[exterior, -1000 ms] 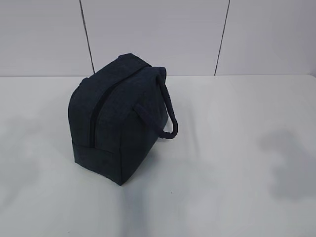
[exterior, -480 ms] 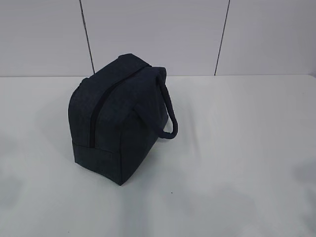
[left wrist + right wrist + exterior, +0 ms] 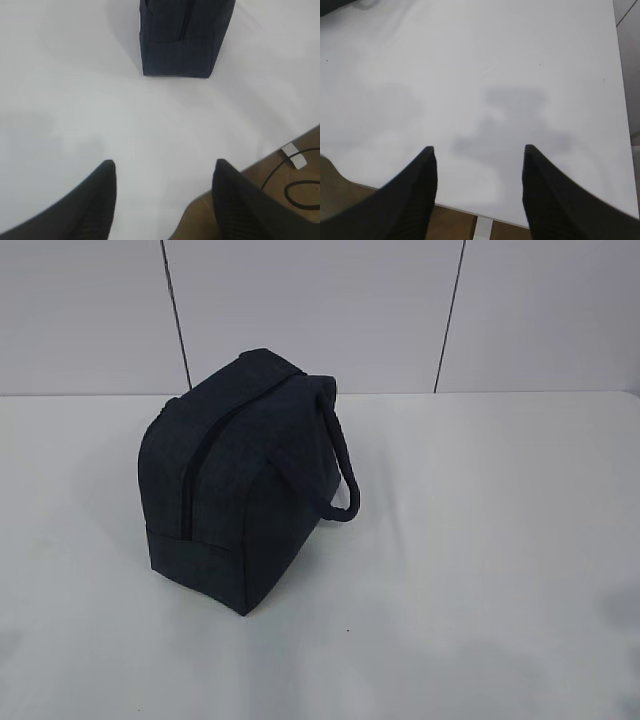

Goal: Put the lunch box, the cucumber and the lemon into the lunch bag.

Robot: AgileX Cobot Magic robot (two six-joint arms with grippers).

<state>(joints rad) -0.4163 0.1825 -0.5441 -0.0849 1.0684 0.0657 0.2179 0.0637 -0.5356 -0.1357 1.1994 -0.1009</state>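
Note:
The dark navy lunch bag [image 3: 245, 475] stands on the white table left of centre, its top zipper shut and a loop handle [image 3: 345, 480] hanging on its right side. Its lower end shows at the top of the left wrist view [image 3: 182, 40]. The lunch box, the cucumber and the lemon are out of view. My left gripper [image 3: 164, 167] is open and empty above the table's near edge, well short of the bag. My right gripper [image 3: 479, 152] is open and empty above bare table near its edge. Neither gripper shows in the exterior view.
The white table [image 3: 480, 540] meets a pale panelled wall [image 3: 320, 310] at the back. Past the table's edge the left wrist view shows brown floor with a black cable [image 3: 300, 190] and a white plug [image 3: 295, 155]. A dark corner shows at the right wrist view's top left [image 3: 335, 4].
The arm shadows on the table at the left and right of the exterior view have faded and slid off toward the near edge. The bag has not moved.

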